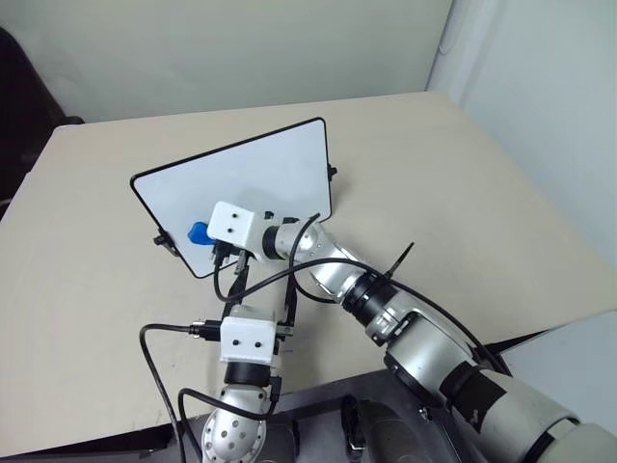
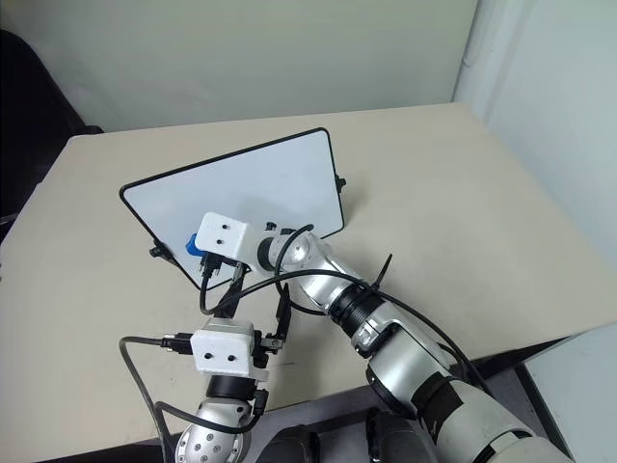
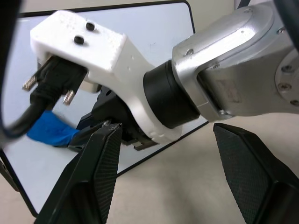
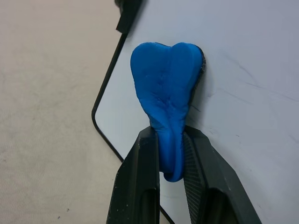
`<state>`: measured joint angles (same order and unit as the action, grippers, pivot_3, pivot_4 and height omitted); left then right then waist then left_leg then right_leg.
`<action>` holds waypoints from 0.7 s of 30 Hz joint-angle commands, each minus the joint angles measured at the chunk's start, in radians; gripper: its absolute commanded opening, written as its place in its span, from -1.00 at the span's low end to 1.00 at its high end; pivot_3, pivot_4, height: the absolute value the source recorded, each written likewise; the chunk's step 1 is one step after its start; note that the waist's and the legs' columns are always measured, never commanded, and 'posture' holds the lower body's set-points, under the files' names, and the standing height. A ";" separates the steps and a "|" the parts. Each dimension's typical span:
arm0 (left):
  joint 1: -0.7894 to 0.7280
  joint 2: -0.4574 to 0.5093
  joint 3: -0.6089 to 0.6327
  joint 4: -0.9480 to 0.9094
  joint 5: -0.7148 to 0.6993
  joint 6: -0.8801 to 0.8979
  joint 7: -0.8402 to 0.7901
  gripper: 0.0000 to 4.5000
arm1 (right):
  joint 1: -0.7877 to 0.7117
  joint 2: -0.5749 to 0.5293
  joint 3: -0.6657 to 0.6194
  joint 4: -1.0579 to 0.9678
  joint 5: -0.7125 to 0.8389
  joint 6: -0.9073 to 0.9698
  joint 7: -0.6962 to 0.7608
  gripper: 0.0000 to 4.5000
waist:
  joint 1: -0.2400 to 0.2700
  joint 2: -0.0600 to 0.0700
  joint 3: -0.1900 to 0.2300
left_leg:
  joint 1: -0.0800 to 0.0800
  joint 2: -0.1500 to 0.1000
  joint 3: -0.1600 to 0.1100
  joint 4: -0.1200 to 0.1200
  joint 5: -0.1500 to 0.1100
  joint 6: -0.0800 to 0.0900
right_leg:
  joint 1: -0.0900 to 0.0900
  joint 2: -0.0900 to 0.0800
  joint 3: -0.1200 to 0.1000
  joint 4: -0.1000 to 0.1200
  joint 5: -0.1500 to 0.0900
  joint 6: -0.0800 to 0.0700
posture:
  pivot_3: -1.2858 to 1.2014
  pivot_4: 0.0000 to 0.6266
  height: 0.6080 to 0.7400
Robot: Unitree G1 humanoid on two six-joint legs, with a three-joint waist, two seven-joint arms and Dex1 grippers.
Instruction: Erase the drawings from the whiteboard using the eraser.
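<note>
The left gripper (image 3: 163, 182) hovers with fingers spread wide, grasping nothing, near the white, black-framed whiteboard (image 1: 260, 174) propped on the beige table (image 1: 482, 193). The right gripper (image 4: 169, 158) pinches the squashed bright blue eraser (image 4: 166, 88) against the board's lower left area. No writing is legible.

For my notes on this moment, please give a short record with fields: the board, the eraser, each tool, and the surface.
whiteboard: propped up tilted on the table, black frame
eraser: blue, squeezed, pressed against the whiteboard near its lower corner
right tool: shut on the eraser
left tool: open, holds nothing, in front of the whiteboard
drawings: none clearly visible
table: beige
</note>
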<state>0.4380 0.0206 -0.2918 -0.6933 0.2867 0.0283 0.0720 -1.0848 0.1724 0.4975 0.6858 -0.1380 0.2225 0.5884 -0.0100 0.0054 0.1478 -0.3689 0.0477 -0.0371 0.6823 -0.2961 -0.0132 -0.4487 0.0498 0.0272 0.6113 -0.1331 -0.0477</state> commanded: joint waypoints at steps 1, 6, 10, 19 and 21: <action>0.012 -0.012 -0.040 -0.035 0.005 -0.012 0.002 0.52 | 0.020 0.008 -0.059 -0.110 0.024 0.031 -0.013 -0.83 | 0.000 0.000 0.000 | 0.000 0.000 0.000 0.000 0.000 0.000 | 0.000 0.000 0.000 0.000 -0.001 0.002 | 0.03 -0.52 1.00; 0.020 -0.008 -0.044 -0.044 0.002 -0.010 -0.006 0.52 | 0.090 -0.084 -0.090 -0.251 0.025 0.088 0.014 -0.83 | 0.002 0.000 0.000 | 0.000 0.000 0.000 0.001 0.001 0.000 | 0.001 0.000 0.000 0.000 -0.001 0.003 | 0.03 -0.52 1.00; 0.024 -0.005 -0.046 -0.050 -0.001 -0.010 -0.012 0.52 | 0.151 -0.166 -0.181 -0.398 0.088 0.228 0.030 -0.83 | 0.005 0.000 0.000 | 0.000 0.000 0.000 0.001 0.000 0.000 | 0.002 0.000 0.000 -0.001 0.002 -0.002 | 0.03 -0.52 1.00; 0.006 -0.003 -0.041 -0.032 -0.017 -0.013 -0.026 0.52 | 0.295 -0.401 -0.373 -0.772 0.236 0.729 0.058 -0.83 | 0.007 -0.001 0.000 | 0.002 0.000 0.004 0.002 0.001 0.000 | 0.004 0.000 0.001 -0.001 0.001 0.000 | 0.03 -0.52 1.00; -0.002 -0.005 -0.046 -0.023 -0.018 -0.012 -0.027 0.52 | 0.326 -0.474 -0.409 -0.831 0.262 0.819 0.067 -0.83 | 0.007 -0.001 0.000 | 0.002 0.000 0.005 0.002 0.002 0.002 | 0.004 0.000 0.001 -0.001 -0.004 0.009 | 0.03 -0.52 1.00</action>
<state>0.4382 0.0274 -0.2987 -0.6994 0.2682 0.0290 0.0481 -0.7581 -0.2755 0.1291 -0.0672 0.0895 0.9763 0.6412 -0.0028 0.0047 0.1474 -0.3662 0.0476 -0.0307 0.6843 -0.2939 -0.0107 -0.4436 0.0498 0.0283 0.6106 -0.1381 -0.0371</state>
